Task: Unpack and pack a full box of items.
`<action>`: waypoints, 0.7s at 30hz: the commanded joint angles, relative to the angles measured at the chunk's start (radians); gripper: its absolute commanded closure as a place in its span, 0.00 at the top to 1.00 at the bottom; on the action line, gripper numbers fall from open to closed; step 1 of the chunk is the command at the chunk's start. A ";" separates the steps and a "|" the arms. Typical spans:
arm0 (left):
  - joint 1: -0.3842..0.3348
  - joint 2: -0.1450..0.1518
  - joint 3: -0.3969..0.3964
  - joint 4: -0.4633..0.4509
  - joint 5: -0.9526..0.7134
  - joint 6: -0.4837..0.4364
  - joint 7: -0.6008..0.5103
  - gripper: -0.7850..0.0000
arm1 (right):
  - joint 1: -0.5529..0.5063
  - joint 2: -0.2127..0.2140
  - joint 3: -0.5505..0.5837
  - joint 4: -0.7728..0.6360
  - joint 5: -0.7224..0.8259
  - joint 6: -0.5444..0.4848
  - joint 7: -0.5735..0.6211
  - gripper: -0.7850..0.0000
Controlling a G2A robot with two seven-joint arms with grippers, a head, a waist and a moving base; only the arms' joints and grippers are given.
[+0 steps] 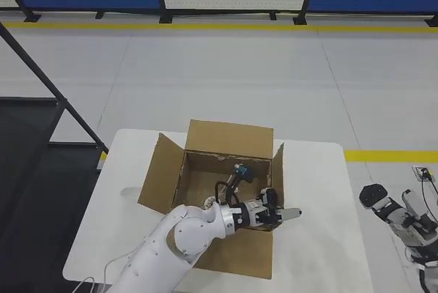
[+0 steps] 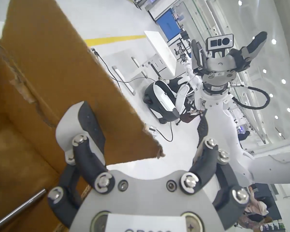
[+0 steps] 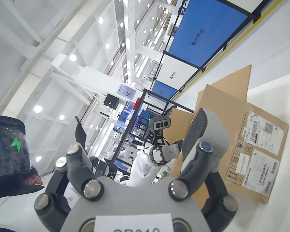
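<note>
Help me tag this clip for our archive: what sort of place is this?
Probably an industrial hall or robotics test floor: a yellow line marks the floor, blue partition panels fence off bays, and rows of ceiling lights run high overhead. The cardboard box sits on a white table.

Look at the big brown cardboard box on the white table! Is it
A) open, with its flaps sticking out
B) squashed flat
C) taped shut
A: the brown cardboard box on the white table stands with its flaps spread outward, and the left gripper is at its open top edge.
</note>
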 commanded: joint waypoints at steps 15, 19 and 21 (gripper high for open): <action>-0.152 -0.112 0.184 0.265 -0.022 0.004 -0.022 1.00 | -0.020 0.012 0.020 0.031 0.008 -0.002 -0.003 1.00; -0.162 -0.127 0.196 0.288 -0.017 0.000 -0.024 1.00 | -0.013 0.015 0.014 0.038 -0.001 0.006 -0.013 1.00; -0.164 -0.131 0.193 0.291 -0.017 -0.007 -0.022 1.00 | -0.011 0.016 0.011 0.039 -0.006 0.008 -0.019 1.00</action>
